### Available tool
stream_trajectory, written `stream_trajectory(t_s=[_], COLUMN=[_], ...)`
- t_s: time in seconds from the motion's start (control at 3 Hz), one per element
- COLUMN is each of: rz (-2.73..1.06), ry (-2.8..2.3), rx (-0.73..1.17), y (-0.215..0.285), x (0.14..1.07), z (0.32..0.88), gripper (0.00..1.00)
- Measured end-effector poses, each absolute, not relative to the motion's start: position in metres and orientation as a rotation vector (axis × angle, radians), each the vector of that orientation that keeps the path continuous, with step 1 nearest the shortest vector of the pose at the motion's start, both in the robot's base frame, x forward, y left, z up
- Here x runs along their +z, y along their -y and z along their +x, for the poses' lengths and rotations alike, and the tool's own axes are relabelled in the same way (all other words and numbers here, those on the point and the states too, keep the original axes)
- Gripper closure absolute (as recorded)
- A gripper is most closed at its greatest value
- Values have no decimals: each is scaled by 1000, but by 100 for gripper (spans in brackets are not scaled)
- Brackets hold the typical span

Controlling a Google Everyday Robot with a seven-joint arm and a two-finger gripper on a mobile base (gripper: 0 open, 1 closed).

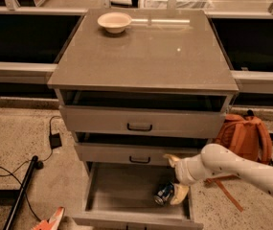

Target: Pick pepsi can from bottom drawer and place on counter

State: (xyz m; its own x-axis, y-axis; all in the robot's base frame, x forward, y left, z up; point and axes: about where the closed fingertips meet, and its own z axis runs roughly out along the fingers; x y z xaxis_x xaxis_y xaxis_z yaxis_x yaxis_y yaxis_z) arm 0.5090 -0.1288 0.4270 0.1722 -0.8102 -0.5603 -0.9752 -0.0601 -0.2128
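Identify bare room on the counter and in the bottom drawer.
The counter is bare except the bowl near its back-left corner. In the bottom drawer, the left floor is free; the pepsi can and the gripper crowd the right.

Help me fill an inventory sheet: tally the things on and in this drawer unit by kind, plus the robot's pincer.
drawers: 3, namely top drawer, middle drawer, bottom drawer
pepsi can: 1, in the bottom drawer
bowl: 1, on the counter
pincer: 1, over the bottom drawer, beside the pepsi can
Total: 6
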Motion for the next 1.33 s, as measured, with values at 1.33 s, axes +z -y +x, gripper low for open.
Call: stream_trajectory(t_s=[1.33], rz=[-1919], ry=[-1660], rx=[460], y=[137], x=[298], z=[504], gripper=[10])
